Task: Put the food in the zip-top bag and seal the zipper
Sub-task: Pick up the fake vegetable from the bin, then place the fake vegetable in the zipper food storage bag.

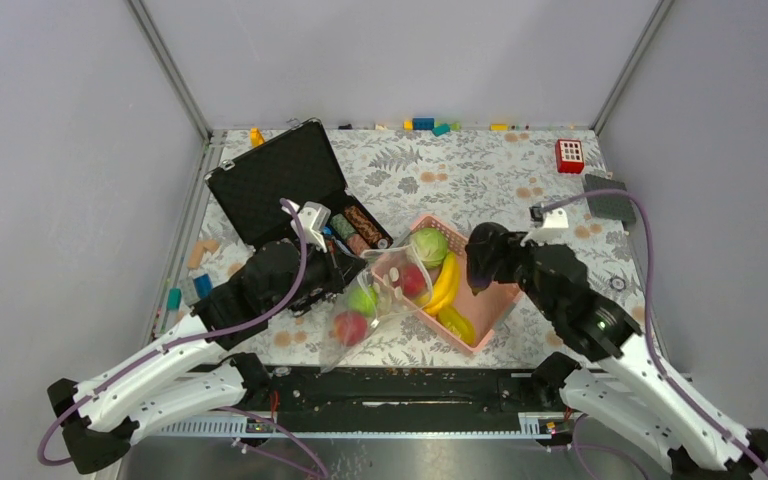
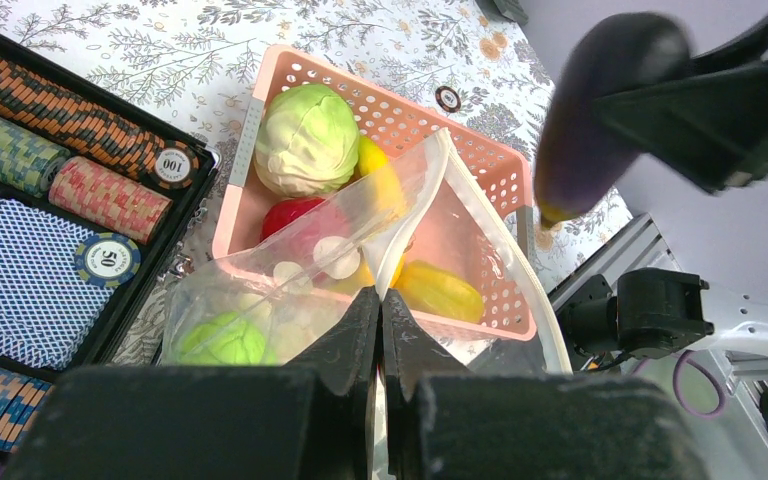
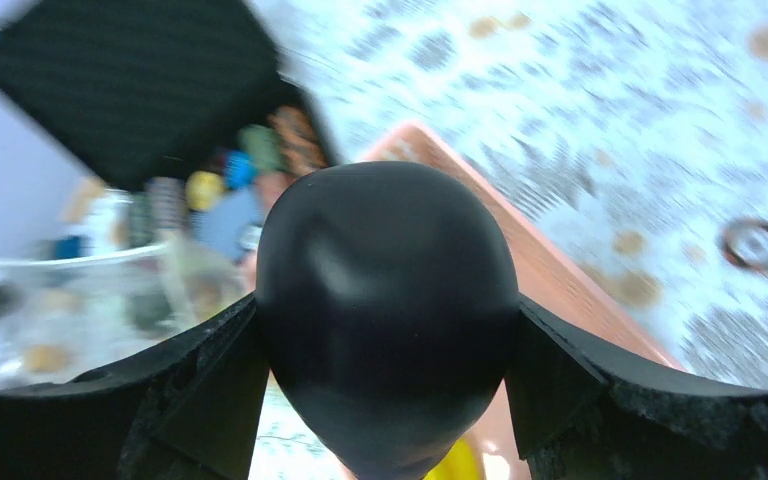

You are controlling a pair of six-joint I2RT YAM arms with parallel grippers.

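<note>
**Bag partly loaded, eggplant in the air**

The lime (image 1: pixel 363 298) and a red apple (image 1: pixel 350 327) are in the zip-top bag (image 1: pixel 385 305). The left gripper (image 2: pixel 380 312) is pinched tight on its mouth edge. The right gripper (image 3: pixel 388 330) is clamped around the eggplant (image 2: pixel 590 110), above the pink basket (image 2: pixel 500 175). The cabbage (image 2: pixel 308 135) and bananas (image 1: pixel 447 285) sit in the basket, and the zipper (image 2: pixel 422 200) isn't sealed yet, so I'd say there's plenty left.

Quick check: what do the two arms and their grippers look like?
Both the left arm and right arm have white lower links, black upper housings and a purple cable looped alongside. The left gripper and right gripper are matte black with wedge-shaped fingers.
</note>
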